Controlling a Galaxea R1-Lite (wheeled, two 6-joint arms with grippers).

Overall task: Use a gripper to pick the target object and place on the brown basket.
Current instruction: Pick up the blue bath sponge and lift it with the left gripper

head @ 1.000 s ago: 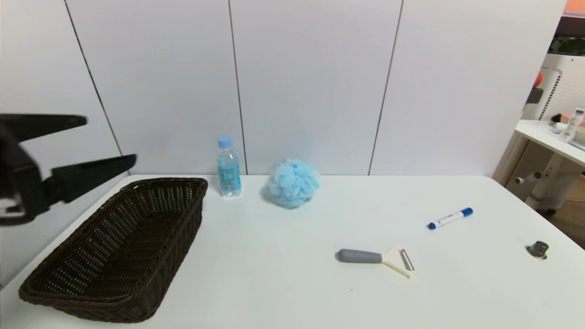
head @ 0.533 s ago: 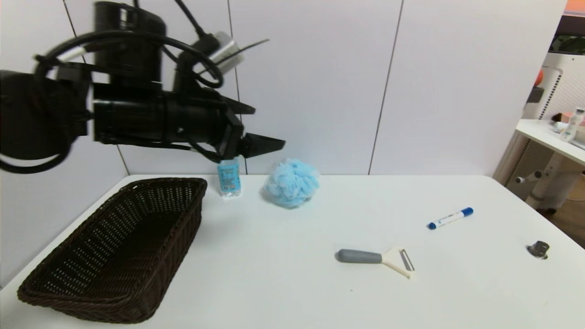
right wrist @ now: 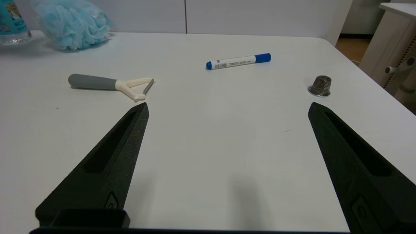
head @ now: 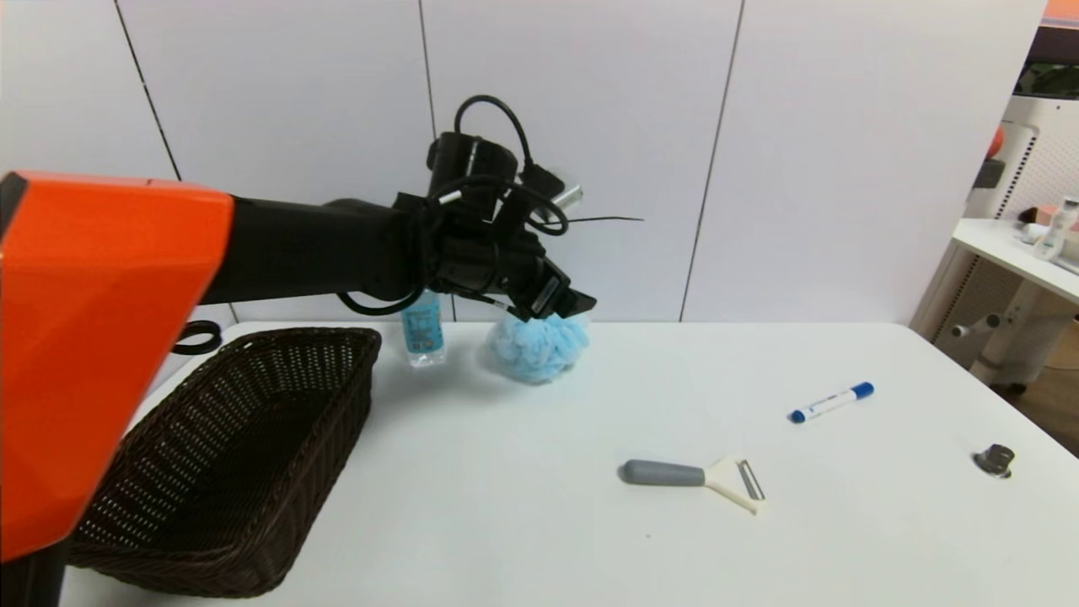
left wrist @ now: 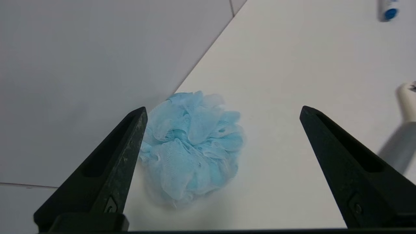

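The light blue bath pouf [head: 539,347] sits on the white table by the back wall. It also shows in the left wrist view [left wrist: 191,148] and the right wrist view [right wrist: 73,23]. My left gripper [head: 556,305] hovers just above it, open and empty; in the left wrist view [left wrist: 222,112] the pouf lies below the jaws, close to one finger [left wrist: 123,152]. The brown basket [head: 228,447] is empty at the table's left. My right gripper [right wrist: 227,109] is open and empty, low over the near table, out of the head view.
A clear water bottle [head: 421,324] with a blue label stands between basket and pouf. A grey-handled peeler [head: 691,476], a blue marker [head: 830,402] and a small metal piece [head: 992,460] lie on the right half. The wall stands right behind the pouf.
My left arm has swung in from the far left, across over the basket, to above the pouf. The gripper stays open. The objects on the table have not moved.
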